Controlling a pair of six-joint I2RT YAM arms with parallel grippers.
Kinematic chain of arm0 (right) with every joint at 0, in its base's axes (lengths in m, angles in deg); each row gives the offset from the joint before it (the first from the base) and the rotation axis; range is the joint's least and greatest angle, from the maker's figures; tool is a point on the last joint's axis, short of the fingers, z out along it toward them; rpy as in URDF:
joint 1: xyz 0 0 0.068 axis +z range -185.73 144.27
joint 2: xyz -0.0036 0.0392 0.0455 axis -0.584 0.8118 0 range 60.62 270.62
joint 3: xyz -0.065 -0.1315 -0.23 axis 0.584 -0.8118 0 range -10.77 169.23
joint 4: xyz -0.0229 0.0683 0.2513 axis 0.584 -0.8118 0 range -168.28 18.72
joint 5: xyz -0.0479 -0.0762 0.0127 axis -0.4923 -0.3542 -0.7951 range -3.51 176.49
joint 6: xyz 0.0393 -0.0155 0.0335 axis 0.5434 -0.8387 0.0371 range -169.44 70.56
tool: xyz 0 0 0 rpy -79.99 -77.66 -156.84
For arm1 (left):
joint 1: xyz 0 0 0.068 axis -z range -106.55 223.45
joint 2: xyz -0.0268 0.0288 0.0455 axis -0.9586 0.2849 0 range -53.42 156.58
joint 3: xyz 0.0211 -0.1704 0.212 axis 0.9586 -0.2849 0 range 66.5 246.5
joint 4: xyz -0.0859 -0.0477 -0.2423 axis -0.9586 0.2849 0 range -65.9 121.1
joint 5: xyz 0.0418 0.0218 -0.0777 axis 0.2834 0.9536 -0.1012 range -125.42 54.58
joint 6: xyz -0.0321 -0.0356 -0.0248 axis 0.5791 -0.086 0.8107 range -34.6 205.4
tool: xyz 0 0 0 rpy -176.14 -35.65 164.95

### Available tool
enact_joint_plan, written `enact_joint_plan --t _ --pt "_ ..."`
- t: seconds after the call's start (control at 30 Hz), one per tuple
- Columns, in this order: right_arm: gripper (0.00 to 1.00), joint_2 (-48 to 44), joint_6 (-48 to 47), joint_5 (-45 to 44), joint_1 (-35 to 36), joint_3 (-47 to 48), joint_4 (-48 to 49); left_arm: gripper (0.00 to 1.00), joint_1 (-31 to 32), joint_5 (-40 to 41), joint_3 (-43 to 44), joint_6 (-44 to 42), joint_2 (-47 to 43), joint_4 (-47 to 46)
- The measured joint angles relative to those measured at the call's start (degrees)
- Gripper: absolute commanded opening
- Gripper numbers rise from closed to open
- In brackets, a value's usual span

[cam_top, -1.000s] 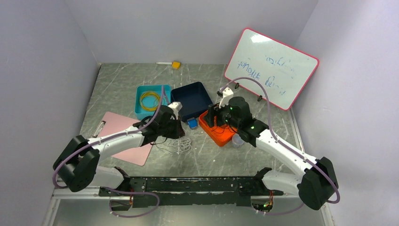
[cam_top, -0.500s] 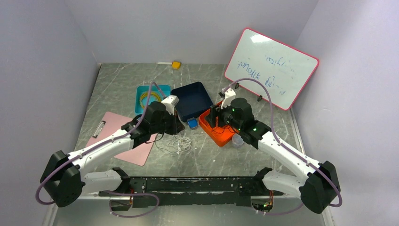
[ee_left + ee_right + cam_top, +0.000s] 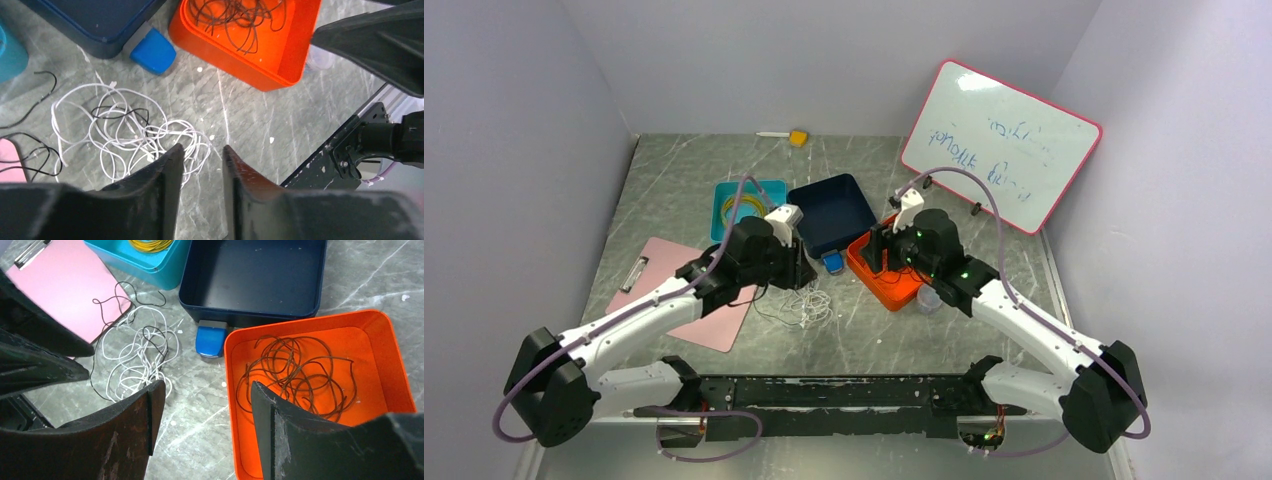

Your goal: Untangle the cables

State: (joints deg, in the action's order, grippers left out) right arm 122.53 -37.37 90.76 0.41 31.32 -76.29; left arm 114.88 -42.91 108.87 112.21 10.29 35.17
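grey marbled table (image 3: 260, 125) carries everything. white cables (image 3: 125, 137) lie on it in a loose heap, and a few dark strands (image 3: 132, 114) are woven through them. the left claw (image 3: 202, 150) hovers over the heap's edge with its fingers only a little apart and nothing between them; i think it is placed so to pick one strand. dark cables (image 3: 295, 372) lie coiled in the orange tray (image 3: 300, 320), so this colour seems partly sorted. the right claw (image 3: 206, 390) hangs by the tray's near side, spread wide and empty, probably waiting to receive a strand. the navy tray (image 3: 260, 315) holds no cable, perhaps it is meant for white ones.
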Motion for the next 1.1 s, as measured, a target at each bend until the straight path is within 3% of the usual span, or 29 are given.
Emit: enact_joint_plan --t 0.27,0.5,0.67,0.9,1.1 --pt "0.67 3.6 -0.7 4.3 0.3 0.0 -0.1 0.61 0.0 -1.1 0.0 0.6 9.5 1.0" --pt "0.67 5.6 -1.4 6.7 1.3 0.0 -1.0 0.61 0.0 -3.2 -0.1 0.0 14.7 0.7" --pt "0.67 5.8 -1.8 6.9 1.6 0.0 -1.5 0.47 0.0 -3.7 -0.1 -0.9 17.1 0.3" --pt "0.67 6.3 -1.9 6.7 1.8 0.0 -2.1 0.1 0.0 -4.8 -0.1 -1.4 18.1 -0.5" --pt "0.67 6.1 -1.8 6.1 1.8 0.0 -2.0 0.07 0.0 -4.8 -0.1 -1.7 15.1 -0.2"
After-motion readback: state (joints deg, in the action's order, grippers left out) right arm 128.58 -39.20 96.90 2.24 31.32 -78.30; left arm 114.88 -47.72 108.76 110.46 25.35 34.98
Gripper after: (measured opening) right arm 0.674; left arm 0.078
